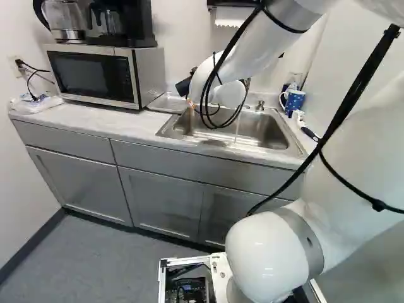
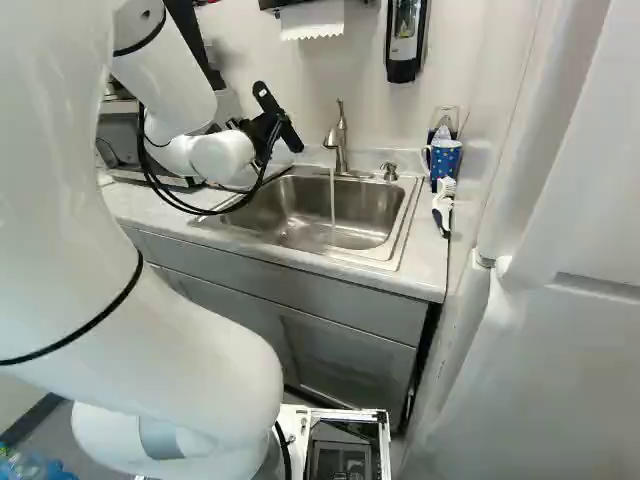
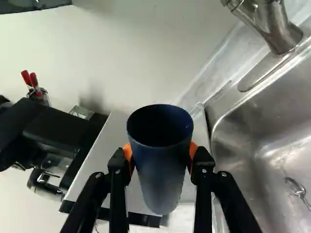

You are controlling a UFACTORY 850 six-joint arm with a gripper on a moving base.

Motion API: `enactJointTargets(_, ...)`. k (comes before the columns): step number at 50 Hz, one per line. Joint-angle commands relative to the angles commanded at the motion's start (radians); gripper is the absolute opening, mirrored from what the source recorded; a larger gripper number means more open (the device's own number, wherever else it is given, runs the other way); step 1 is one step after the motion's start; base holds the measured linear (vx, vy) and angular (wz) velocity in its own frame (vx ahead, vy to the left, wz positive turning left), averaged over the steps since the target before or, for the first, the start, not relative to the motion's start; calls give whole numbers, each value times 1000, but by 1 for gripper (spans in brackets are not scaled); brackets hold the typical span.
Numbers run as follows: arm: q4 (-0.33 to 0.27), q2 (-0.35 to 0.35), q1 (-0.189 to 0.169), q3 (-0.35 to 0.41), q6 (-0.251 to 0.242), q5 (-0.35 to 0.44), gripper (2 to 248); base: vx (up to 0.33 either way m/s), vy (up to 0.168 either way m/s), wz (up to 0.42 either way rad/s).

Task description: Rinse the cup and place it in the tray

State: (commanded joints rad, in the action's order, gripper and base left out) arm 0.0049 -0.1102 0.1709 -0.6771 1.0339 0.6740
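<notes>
Wrist view: the jaws of the gripper (image 2: 268,122) pinch the dark blue cup (image 3: 163,170) between orange pads (image 3: 127,151), left of the sink (image 2: 365,215). Water (image 2: 332,200) runs from the faucet (image 2: 341,145) at the far side. Print on the dispenser (image 2: 405,40) farther right is too small to read.

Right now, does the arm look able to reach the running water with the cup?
Likely yes: the fingers hold the cup off to one side of the faucet, and I see nothing standing between it and the stream falling into the sink.
</notes>
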Motion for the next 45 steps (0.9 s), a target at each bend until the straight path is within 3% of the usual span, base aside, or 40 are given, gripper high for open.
enactJointTargets(45,0,0,0,0,-473,0,124,0,0,0)
